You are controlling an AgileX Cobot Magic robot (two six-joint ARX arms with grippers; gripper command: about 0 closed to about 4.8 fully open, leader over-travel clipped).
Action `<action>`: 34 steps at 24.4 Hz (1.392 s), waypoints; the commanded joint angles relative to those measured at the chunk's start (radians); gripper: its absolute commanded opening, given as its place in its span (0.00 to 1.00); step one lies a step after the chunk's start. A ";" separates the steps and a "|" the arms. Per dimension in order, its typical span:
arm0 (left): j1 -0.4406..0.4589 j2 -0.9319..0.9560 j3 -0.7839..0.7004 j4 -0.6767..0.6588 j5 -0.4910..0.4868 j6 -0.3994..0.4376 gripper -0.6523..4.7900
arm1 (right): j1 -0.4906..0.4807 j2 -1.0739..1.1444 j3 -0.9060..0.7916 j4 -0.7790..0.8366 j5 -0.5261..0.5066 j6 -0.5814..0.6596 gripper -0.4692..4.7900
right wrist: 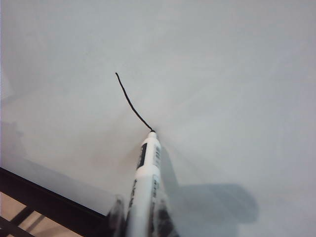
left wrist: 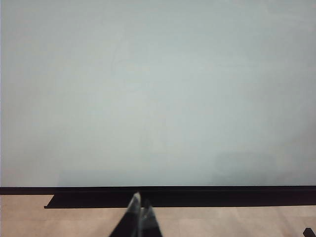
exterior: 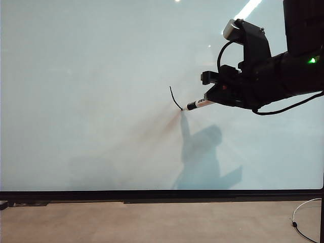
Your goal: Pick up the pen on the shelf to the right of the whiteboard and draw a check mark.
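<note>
right gripper clamps pen, tip on whiteboard; left gripper closed, idle. risk: upstroke pressure loss breaks check mark.

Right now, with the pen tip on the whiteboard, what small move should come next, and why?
Probably sweep the pen, held in the right gripper, up and to the right: only the check mark's short down-stroke is on the whiteboard. The left gripper sits idle below.

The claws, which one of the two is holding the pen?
The right claw, out at the whiteboard, is shut on the pen, whose tip meets the black line. The left claw hangs low, shut and empty.
</note>
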 commanded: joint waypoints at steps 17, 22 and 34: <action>0.000 0.001 0.003 0.013 0.000 0.004 0.11 | -0.001 -0.007 0.003 0.009 0.014 -0.114 0.07; 0.000 0.001 0.003 0.013 0.000 0.004 0.11 | -0.001 -0.014 0.003 0.007 0.018 -0.143 0.07; 0.000 0.001 0.003 0.013 0.000 0.004 0.11 | -0.004 -0.090 0.003 -0.056 0.060 -0.184 0.07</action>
